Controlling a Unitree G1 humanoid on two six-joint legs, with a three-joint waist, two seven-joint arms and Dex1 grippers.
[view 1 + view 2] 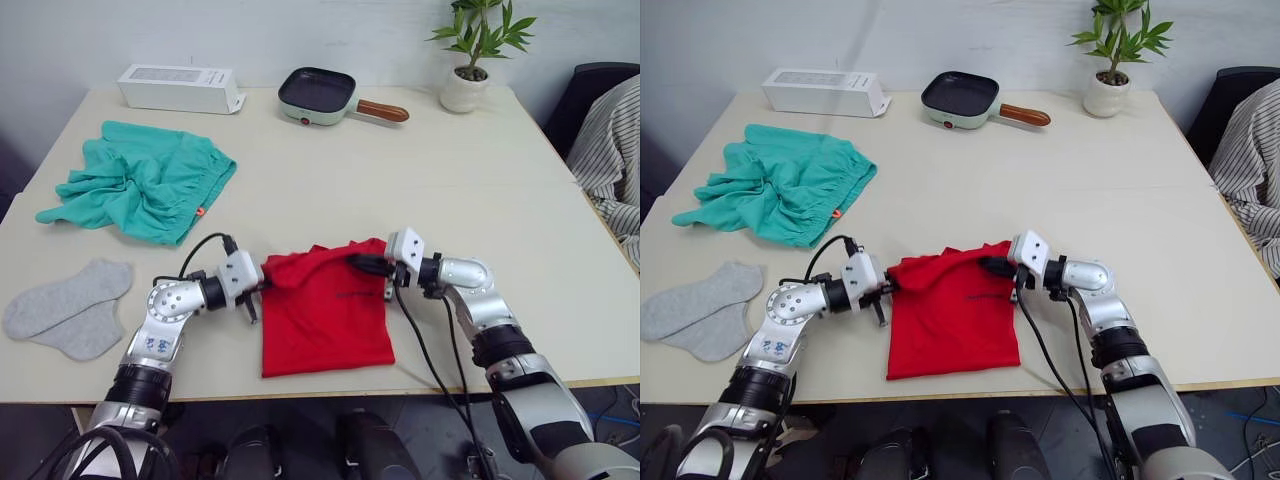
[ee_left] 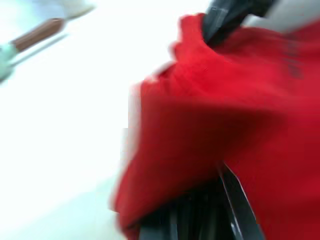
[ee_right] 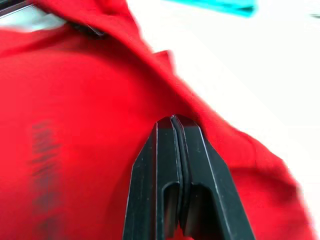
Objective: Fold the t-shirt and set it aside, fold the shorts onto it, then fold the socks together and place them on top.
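one red t-shirt [image 1: 325,315], one teal shorts [image 1: 145,183], two grey socks [image 1: 68,307] on the bench [image 1: 400,170]. the t-shirt lies by the bench's near edge, shorts far-left of it, socks left of it, open bench beyond and to its right. left gripper [image 1: 262,284] jaws clenched on the t-shirt's left top corner; right gripper [image 1: 362,263] jaws pinched tight on its right top corner.
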